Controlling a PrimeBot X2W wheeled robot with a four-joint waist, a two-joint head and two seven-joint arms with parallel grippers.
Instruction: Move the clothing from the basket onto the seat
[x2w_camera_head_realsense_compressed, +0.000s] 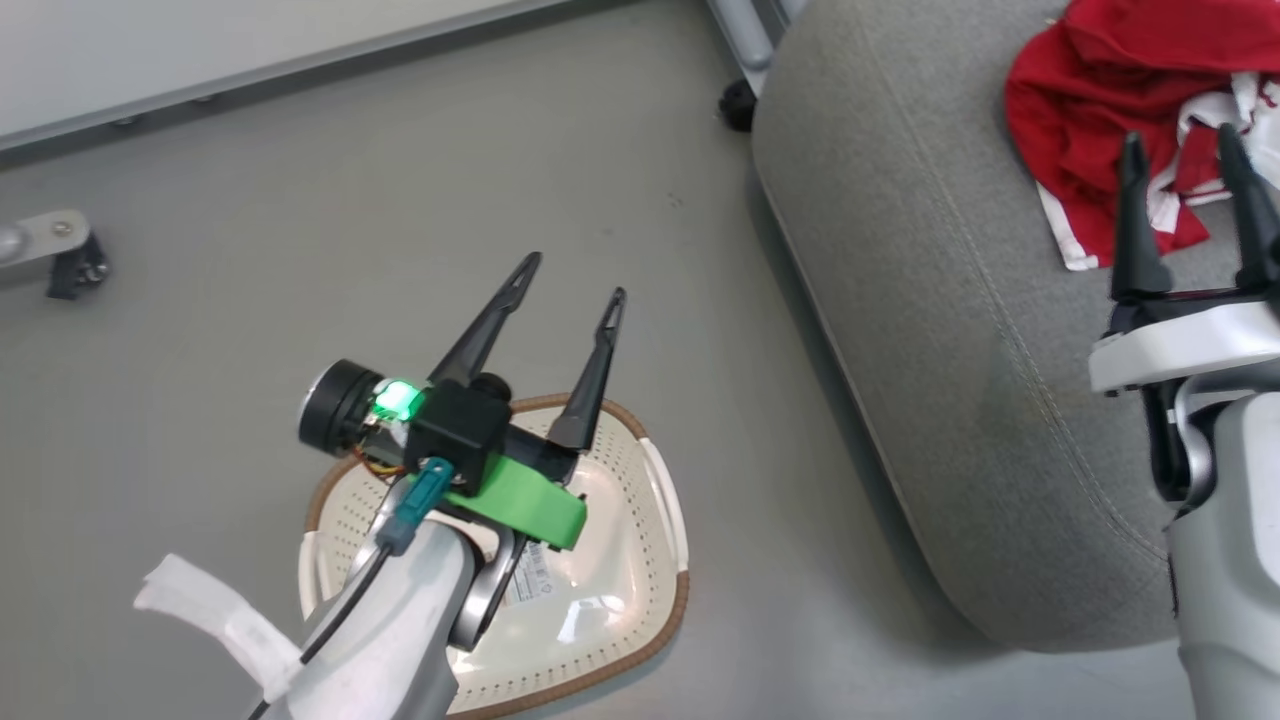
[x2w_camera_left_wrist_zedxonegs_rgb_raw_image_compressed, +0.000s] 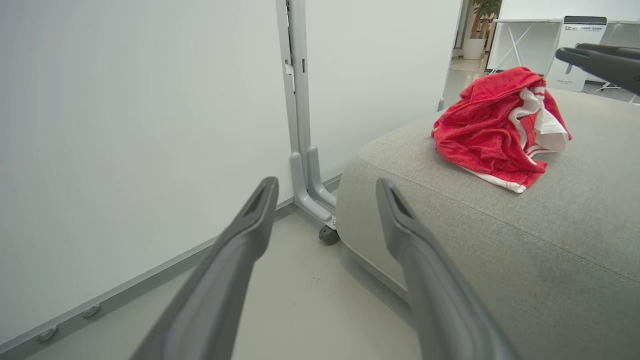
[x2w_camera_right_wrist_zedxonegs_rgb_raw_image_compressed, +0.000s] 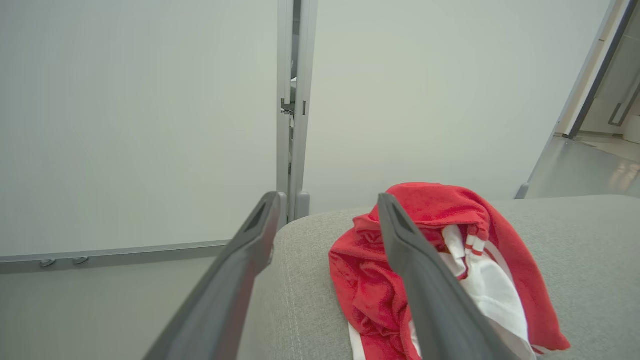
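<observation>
The red clothing (x2w_camera_head_realsense_compressed: 1110, 110) with white trim lies crumpled on the grey seat (x2w_camera_head_realsense_compressed: 930, 330) at the upper right, and the clothing (x2w_camera_left_wrist_zedxonegs_rgb_raw_image_compressed: 492, 127) rests on the seat (x2w_camera_left_wrist_zedxonegs_rgb_raw_image_compressed: 500, 250) in the left wrist view too. My right gripper (x2w_camera_head_realsense_compressed: 1180, 150) stands open just in front of the heap, nothing between its fingers; the clothing (x2w_camera_right_wrist_zedxonegs_rgb_raw_image_compressed: 450, 270) lies past them on the seat (x2w_camera_right_wrist_zedxonegs_rgb_raw_image_compressed: 310, 300). The cream basket (x2w_camera_head_realsense_compressed: 620, 560) with a brown rim sits on the floor at lower centre, no cloth visible inside. My left gripper (x2w_camera_head_realsense_compressed: 570, 275) is open above its far rim.
A white partition panel (x2w_camera_left_wrist_zedxonegs_rgb_raw_image_compressed: 125, 150) on a grey castor foot (x2w_camera_left_wrist_zedxonegs_rgb_raw_image_compressed: 322, 220) stands behind the seat's corner. Another castor bracket (x2w_camera_head_realsense_compressed: 55, 250) sits on the floor at the far left. Grey floor (x2w_camera_head_realsense_compressed: 350, 220) lies between the basket and the partition.
</observation>
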